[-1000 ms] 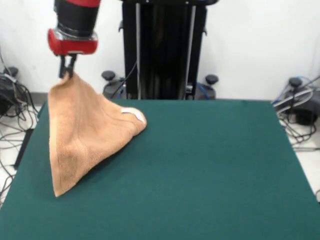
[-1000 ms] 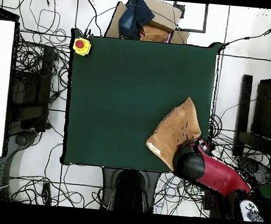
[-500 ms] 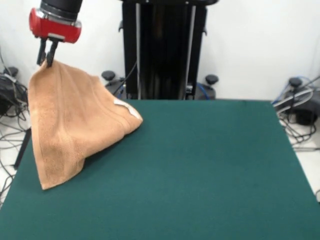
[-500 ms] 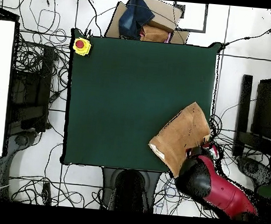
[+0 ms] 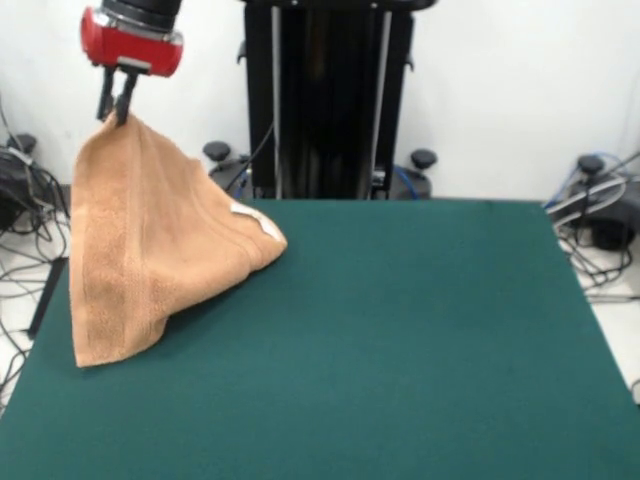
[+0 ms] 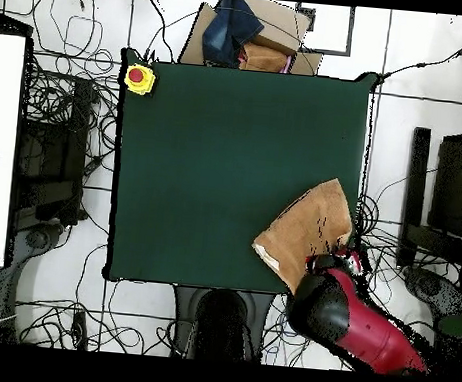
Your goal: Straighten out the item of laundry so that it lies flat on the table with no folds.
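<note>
From the front, the red-and-black gripper [image 5: 117,108] pinches the top corner of the light orange-tan terry towel [image 5: 150,250], which hangs tent-like, its lower part resting on the left side of the dark green felt-topped table [image 5: 400,340], a small white tag [image 5: 258,222] showing at its right fold. From overhead, the towel [image 6: 305,231] lies at the table's [image 6: 217,168] lower right corner, partly over the edge, with the red arm [image 6: 359,321] beside it and a yellow box with a red button [image 6: 138,76] at the far upper left corner.
</note>
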Motion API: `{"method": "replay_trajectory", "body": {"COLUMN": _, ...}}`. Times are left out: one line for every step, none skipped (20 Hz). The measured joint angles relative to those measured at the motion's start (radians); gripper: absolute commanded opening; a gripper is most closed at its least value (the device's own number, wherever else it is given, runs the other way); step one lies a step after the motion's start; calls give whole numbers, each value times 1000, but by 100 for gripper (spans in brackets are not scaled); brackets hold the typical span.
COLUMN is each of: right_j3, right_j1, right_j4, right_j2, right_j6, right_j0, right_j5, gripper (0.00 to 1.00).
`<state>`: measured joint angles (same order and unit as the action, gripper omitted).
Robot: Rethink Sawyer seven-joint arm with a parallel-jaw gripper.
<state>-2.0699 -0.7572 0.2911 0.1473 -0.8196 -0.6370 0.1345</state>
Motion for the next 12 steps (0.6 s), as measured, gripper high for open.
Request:
{"method": "replay_trajectory", "body": {"right_j3": -26, "right_j1": -17, "right_j4": -49, "right_j2": 24, "right_j6": -4, "right_j0": 59, "right_j5": -1, "gripper": 0}}
{"method": "replay_trajectory", "body": {"right_j3": -38, "right_j1": -27, "right_j4": -75, "right_j2": 39, "right_j6": -7, "right_j0": 95, "right_j5": -5, "gripper": 0}}
{"method": "replay_trajectory", "body": {"right_j3": -47, "right_j1": -37, "right_j4": -95, "right_j2": 51, "right_j6": -9, "right_j0": 123, "right_j5": -9, "gripper": 0}}
{"method": "replay_trajectory", "body": {"right_j3": -55, "right_j1": -46, "right_j4": -115, "right_j2": 64, "right_j6": -13, "right_j0": 155, "right_j5": -16, "gripper": 0}}
{"method": "replay_trajectory", "body": {"right_j3": -74, "right_j1": -72, "right_j4": -162, "right_j2": 95, "right_j6": -25, "right_j0": 231, "right_j5": -38, "gripper": 0}}
{"method": "replay_trajectory", "body": {"right_j3": -90, "right_j1": -101, "right_j4": -205, "right_j2": 127, "right_j6": -42, "right_j0": 309, "right_j5": -71, "gripper": 0}}
{"method": "replay_trajectory", "body": {"right_j3": -103, "right_j1": -130, "right_j4": -243, "right_j2": 157, "right_j6": -60, "right_j0": 382, "right_j5": -112, "gripper": 0}}
{"method": "replay_trajectory", "body": {"right_j3": -108, "right_j1": -145, "right_j4": -258, "right_j2": 172, "right_j6": -71, "right_j0": 417, "right_j5": -136, "gripper": 0}}
{"method": "replay_trajectory", "body": {"right_j3": -113, "right_j1": -160, "right_j4": -273, "right_j2": 188, "right_j6": -82, "right_j0": 451, "right_j5": -160, "gripper": 0}}
{"method": "replay_trajectory", "body": {"right_j3": -116, "right_j1": -172, "right_j4": -285, "right_j2": 201, "right_j6": -92, "right_j0": 479, "right_j5": -181, "gripper": 0}}
{"method": "replay_trajectory", "body": {"right_j3": -122, "right_j1": -206, "right_j4": -314, "right_j2": 247, "right_j6": -124, "right_j0": 560, "right_j5": -251, "gripper": 0}}
{"method": "replay_trajectory", "body": {"right_j3": -122, "right_j1": -222, "right_j4": -326, "right_j2": 272, "right_j6": -143, "right_j0": 603, "right_j5": -293, "gripper": 0}}
